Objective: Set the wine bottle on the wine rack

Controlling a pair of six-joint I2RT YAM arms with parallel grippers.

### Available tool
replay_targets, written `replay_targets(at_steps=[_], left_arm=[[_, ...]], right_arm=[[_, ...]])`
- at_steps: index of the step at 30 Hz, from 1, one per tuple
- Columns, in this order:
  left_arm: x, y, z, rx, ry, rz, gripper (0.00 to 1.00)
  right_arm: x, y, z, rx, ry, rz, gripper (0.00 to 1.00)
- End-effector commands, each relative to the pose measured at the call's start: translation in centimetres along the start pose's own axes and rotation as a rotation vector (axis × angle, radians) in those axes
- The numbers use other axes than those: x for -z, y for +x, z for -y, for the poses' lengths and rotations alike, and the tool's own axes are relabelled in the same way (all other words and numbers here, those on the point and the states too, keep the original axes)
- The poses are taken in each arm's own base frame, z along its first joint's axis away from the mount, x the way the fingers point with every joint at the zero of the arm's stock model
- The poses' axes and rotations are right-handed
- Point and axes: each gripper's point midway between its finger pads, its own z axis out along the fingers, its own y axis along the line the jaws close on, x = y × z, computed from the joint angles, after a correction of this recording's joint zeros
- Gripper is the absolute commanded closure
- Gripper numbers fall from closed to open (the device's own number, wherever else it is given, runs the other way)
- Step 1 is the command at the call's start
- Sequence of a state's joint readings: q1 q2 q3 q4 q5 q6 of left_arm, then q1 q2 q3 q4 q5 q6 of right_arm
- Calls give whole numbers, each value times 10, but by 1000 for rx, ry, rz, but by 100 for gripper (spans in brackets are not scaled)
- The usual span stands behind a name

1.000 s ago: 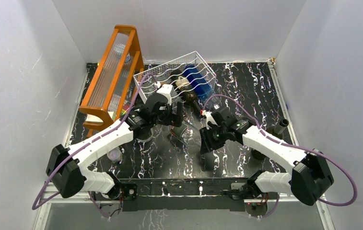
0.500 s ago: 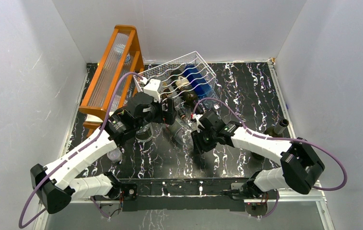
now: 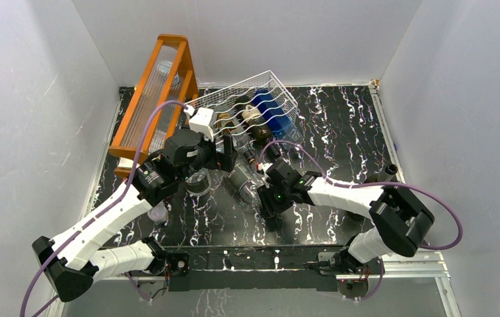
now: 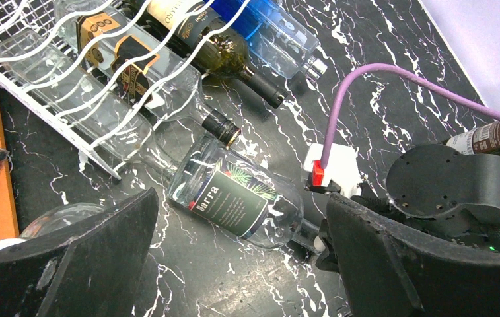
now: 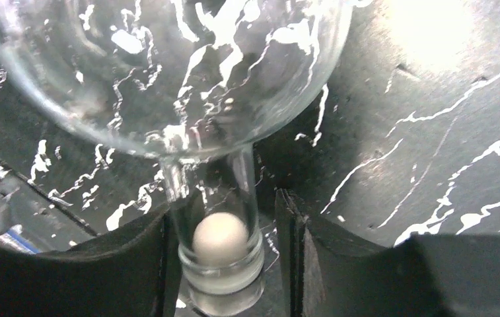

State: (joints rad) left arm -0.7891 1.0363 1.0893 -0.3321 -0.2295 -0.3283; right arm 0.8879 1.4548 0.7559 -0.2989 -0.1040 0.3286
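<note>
1. Since the earlier frames, the right gripper [image 5: 224, 205] has been brought leftward across the table [image 3: 339, 132] to the wine bottle [image 4: 234, 198]. The left arm has been raised and moved slightly to the left.
2. The wine bottle (clear glass, dark label reading "Barra") is seen lying on its side on the table. It is just in front of the rack's open end and not inside it. Its base is turned toward the rack and its neck toward the right gripper.
3. In the right wrist view, the bottle's neck is flanked by the two fingers. One finger is pressed against the glass, while a thin dark gap is left at the other, so the neck is enclosed but not clamped.
4. The left gripper [image 4: 242, 201] is held above the bottle with its fingers spread wide and nothing between them.
5. The rack is occupied by a blue bottle [image 4: 267, 33], a dark green bottle [image 4: 214, 39] and a clear bottle [image 4: 121, 63] with a brown label. Their necks are pointed outward.
6. An orange wooden frame [image 3: 158, 92] is stood to the left of the rack.
</note>
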Motion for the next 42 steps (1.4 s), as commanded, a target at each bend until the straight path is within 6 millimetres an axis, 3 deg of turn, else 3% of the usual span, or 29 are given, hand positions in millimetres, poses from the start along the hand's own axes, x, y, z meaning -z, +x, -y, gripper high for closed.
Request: replay_targets(at_steps=[1,6,14,22,31,35,42], left_arm=[[16,-24,-4,-12,-12,65,2],[18,-25,-6,-21,-21,68,2],[19,-25,-8,-31,-29,70,2],[15,-24,-11,-64,-48,61,2],[12,-22,-12,-71,-52,54,2],[13,-21,-13,-73,-55,53,2],[16,-22,-10,-67,-39,56,2]], right_arm=[[-7,-26,8,54,46,106,39],[-8,-33,6,80,38,131,32],[-21,-37,7,116,43,136,31],[-34,-25,9,151,74,135,32],[-45,-14,30,42,197,152,30],[-46,-13,30,21,204,170,37],[-44,-7,30,40,200,150,62]])
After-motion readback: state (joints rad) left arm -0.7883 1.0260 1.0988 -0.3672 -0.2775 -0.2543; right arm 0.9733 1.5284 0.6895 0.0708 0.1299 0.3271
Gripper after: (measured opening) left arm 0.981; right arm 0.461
